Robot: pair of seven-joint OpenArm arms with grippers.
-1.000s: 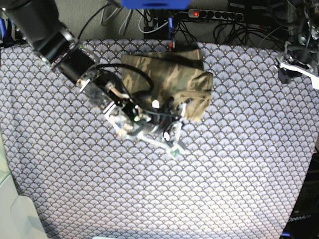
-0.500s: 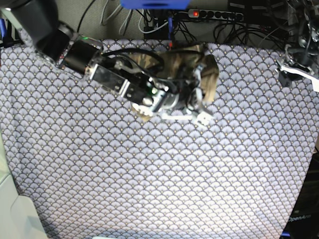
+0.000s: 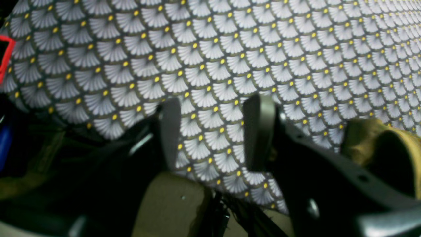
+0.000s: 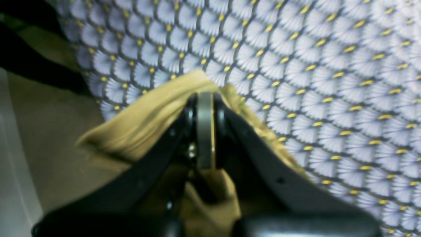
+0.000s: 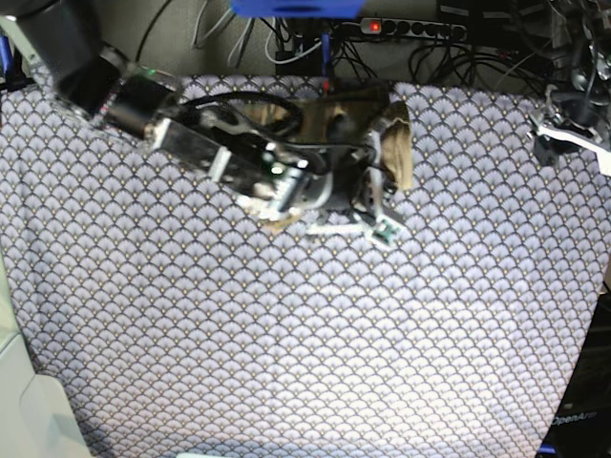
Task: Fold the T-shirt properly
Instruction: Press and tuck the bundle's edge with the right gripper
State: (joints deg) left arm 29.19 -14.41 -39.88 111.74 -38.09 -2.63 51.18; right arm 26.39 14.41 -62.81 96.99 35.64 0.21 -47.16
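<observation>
The camouflage T-shirt (image 5: 394, 143) lies bunched at the back centre of the table, partly hidden under my right arm. My right gripper (image 5: 377, 215) sits at the shirt's front right corner. In the right wrist view that gripper (image 4: 205, 131) is shut, and tan cloth of the T-shirt (image 4: 148, 125) wraps around both sides of its fingertips. My left gripper (image 5: 558, 134) hangs at the table's far right edge, away from the shirt. In the left wrist view the left gripper (image 3: 213, 131) stands open above bare tablecloth with nothing between its fingers.
The purple scallop-patterned tablecloth (image 5: 286, 334) covers the whole table. A power strip (image 5: 410, 29) and tangled cables run behind the back edge. A pale object (image 5: 38, 410) sits off the front left corner.
My right gripper swung up and to the right, pulling the shirt's front edge over toward the back right, so the shirt is now narrower and more bunched. The left arm stayed put.
</observation>
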